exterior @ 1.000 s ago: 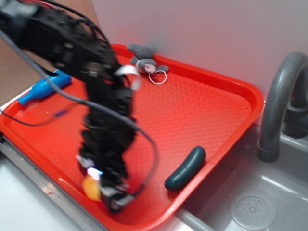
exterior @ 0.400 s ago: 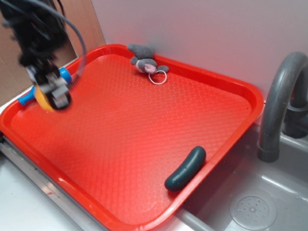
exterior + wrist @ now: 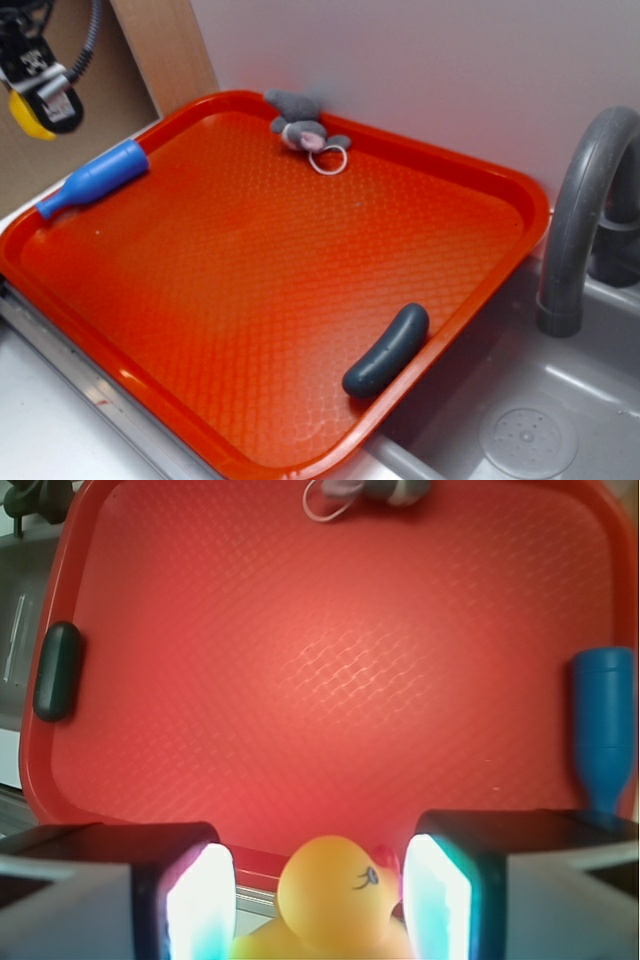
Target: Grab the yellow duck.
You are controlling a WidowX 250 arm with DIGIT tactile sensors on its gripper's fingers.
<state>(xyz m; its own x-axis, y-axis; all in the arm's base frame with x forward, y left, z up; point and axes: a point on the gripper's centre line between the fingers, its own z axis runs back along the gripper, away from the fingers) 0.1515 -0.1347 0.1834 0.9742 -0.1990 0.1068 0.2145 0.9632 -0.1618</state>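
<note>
The yellow duck (image 3: 24, 116) hangs high in the air past the tray's left corner, in the top left of the exterior view. My gripper (image 3: 40, 92) is shut on it. In the wrist view the duck (image 3: 335, 895) fills the gap between the two lit pads (image 3: 200, 905), its red beak against the right one. My gripper (image 3: 320, 900) looks down on the red tray (image 3: 300, 680) from well above.
On the red tray (image 3: 525, 215) lie a blue bottle-shaped toy (image 3: 95, 178) at the left rim, a grey plush mouse (image 3: 300, 128) at the back and a dark grey sausage shape (image 3: 387, 350) at the right front. A grey faucet (image 3: 585, 200) and sink (image 3: 530, 430) stand to the right.
My gripper has risen from the tray's front edge and swung to the far left with the duck in it. The blue toy, hidden before, now shows whole.
</note>
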